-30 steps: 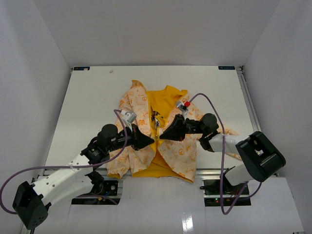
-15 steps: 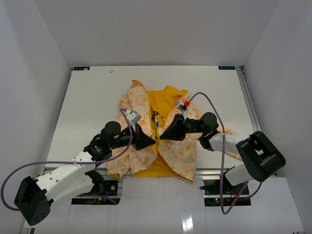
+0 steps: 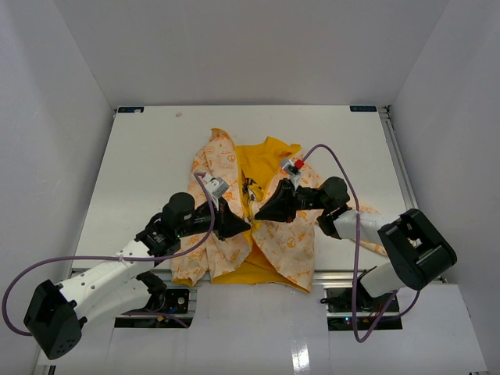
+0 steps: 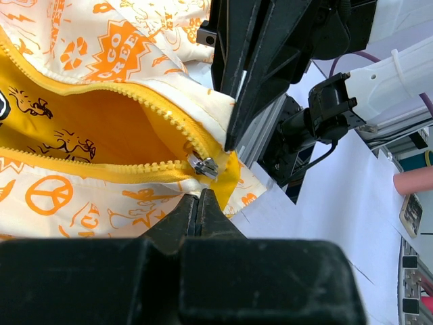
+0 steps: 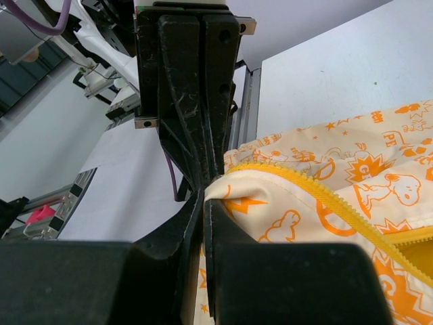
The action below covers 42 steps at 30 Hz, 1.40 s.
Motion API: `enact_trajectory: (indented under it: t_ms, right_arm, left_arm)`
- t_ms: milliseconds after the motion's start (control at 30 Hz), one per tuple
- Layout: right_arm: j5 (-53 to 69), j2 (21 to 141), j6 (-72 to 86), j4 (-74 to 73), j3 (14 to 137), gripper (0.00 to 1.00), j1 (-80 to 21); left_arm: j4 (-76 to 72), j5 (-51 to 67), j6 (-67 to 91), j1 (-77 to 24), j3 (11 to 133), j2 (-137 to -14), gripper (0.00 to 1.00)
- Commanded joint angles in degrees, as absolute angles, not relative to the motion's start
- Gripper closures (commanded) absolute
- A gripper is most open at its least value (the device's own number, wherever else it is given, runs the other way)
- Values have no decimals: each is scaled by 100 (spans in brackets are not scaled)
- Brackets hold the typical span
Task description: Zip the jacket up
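Observation:
The jacket (image 3: 225,166) lies open on the white table, cream with orange print and its yellow lining showing. My left gripper (image 3: 248,226) is shut on the jacket's bottom hem (image 4: 177,198), just below the metal zipper slider (image 4: 203,166), which sits at the low end of the yellow zipper. My right gripper (image 3: 258,217) is shut on the cream edge of the other front panel (image 5: 270,203), beside its yellow zipper teeth (image 5: 318,190). The two grippers' tips nearly meet. The right gripper's fingers (image 4: 252,81) show in the left wrist view, and the left gripper's fingers (image 5: 188,101) show in the right wrist view.
The jacket's hem reaches the table's near edge with its metal rail (image 3: 328,275). Purple cables (image 3: 336,168) loop over both arms. White walls close in the table on three sides. A sleeve (image 3: 367,215) lies under the right arm.
My left arm has shifted slightly right and its wrist has turned, with the tips staying at the jacket's hem. The right gripper and the jacket have hardly moved.

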State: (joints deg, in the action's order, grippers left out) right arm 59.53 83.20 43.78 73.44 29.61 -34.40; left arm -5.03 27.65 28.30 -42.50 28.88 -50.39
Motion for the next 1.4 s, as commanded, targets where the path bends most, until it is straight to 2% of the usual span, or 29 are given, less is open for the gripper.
enact_trajectory:
  t_ms: [0,533,800,900,1100,1233,1367]
  right_arm:
    - [5459,8471,4210,8363,3331,92,-3371]
    - [5432,8870,4601,8665,3626,92,-3243]
    - [5434,8801,4532,8617,3372,92,-3226]
    - [5301,8629,4214,8097,3202,84,-3224]
    - [4811,8002,3650,6791,2859,62,-3200]
    - [4419,7624,3434,6084,2657,56,-3163]
    - [3285,6943,2808,4422,2679,54,-3164]
  left_arm:
    - [-487,3195,2751,-4359,2870,-4989,100]
    - [-606,3185,2754,-4395,2769,-5140,100]
    - [-599,2751,2786,-4403,2707,-5118,100]
    - [-546,2527,2833,-4403,2706,-4996,100]
    - [-527,2426,2848,-4403,2655,-4931,100]
    - [-536,2408,2848,-4403,2655,-4913,100]
    - [-544,2408,2840,-4403,2663,-4904,100]
